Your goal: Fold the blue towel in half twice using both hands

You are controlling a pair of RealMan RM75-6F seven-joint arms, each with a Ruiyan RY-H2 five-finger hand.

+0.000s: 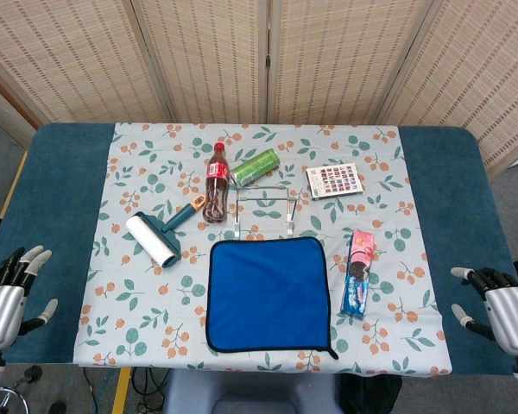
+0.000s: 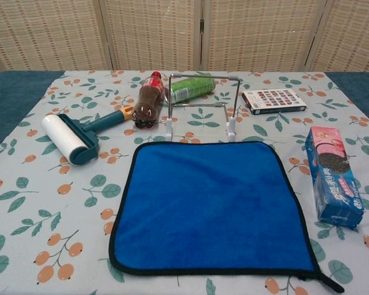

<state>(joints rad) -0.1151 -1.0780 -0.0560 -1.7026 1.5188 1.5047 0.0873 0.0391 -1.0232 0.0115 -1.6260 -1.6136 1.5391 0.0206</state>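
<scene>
The blue towel (image 1: 268,294) lies flat and unfolded on the tabletop (image 1: 60,198), just in front of a wire rack (image 1: 263,211); it looks soft, light and limp, so its near corners seem the best places to pinch. Only the head view shows the left hand (image 1: 9,293) and right hand (image 1: 501,306), both empty with fingers spread, well apart from the cloth; the chest view shows the towel's dark hem closer

A bench (image 1: 60,198) with a dark teal top carries a floral tablecloth (image 1: 147,328) across its middle. On the cloth a blue towel (image 1: 268,295) lies flat, with a lint roller (image 1: 155,238) to its left and a cookie box (image 1: 359,272) to its right. Behind the towel are a cola bottle (image 1: 216,184), a green can (image 1: 255,167), a wire rack (image 1: 264,210) and a small box (image 1: 334,181).
</scene>
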